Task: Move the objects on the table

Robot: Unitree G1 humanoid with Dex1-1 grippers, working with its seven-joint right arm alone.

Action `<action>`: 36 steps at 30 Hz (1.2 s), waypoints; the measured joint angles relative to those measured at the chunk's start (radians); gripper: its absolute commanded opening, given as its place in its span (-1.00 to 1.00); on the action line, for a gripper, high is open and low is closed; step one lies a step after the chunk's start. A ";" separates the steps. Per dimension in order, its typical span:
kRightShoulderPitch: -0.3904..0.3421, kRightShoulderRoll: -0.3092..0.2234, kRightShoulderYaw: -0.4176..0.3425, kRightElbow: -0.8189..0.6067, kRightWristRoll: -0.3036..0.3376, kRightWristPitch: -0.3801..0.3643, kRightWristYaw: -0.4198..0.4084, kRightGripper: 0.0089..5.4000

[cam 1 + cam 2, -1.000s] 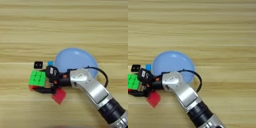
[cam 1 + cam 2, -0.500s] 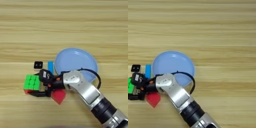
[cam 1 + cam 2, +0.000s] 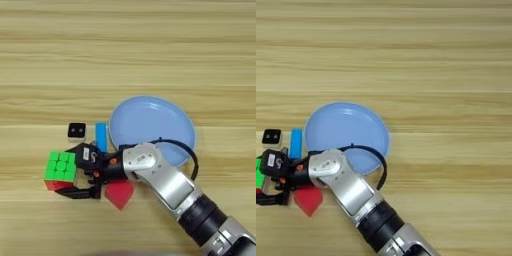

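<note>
The puzzle cube, green face up and red side toward me, sits on the table at the front left. My right gripper reaches in from the right, one black finger along the cube's far edge and the other along its near edge, opening around it. The small red cube lies tilted just right of the gripper, beside the wrist and untouched. In the right eye view only a sliver of the puzzle cube shows at the left edge.
A pale blue plate lies just behind the silver forearm. A small black block and a blue bar rest left of the plate, behind the gripper. Bare wood stretches across the far half and the right.
The gripper has slid leftward with the puzzle cube between its fingers. The red cube, plate, black block and blue bar have stayed put.
</note>
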 measured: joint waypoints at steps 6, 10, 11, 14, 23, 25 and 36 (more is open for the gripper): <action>0.000 -0.002 -0.032 -0.084 0.027 0.033 0.005 1.00; 0.001 -0.002 -0.047 -0.139 0.046 0.049 0.008 1.00; 0.000 -0.003 -0.059 -0.163 0.061 0.061 0.012 1.00; -0.002 -0.007 -0.086 -0.213 0.089 0.089 0.021 1.00; -0.047 -0.067 -0.310 -0.274 0.194 0.161 -0.004 1.00; -0.052 -0.087 -0.362 -0.266 0.212 0.169 -0.020 1.00; -0.127 -0.165 -0.504 0.006 0.185 0.073 -0.085 1.00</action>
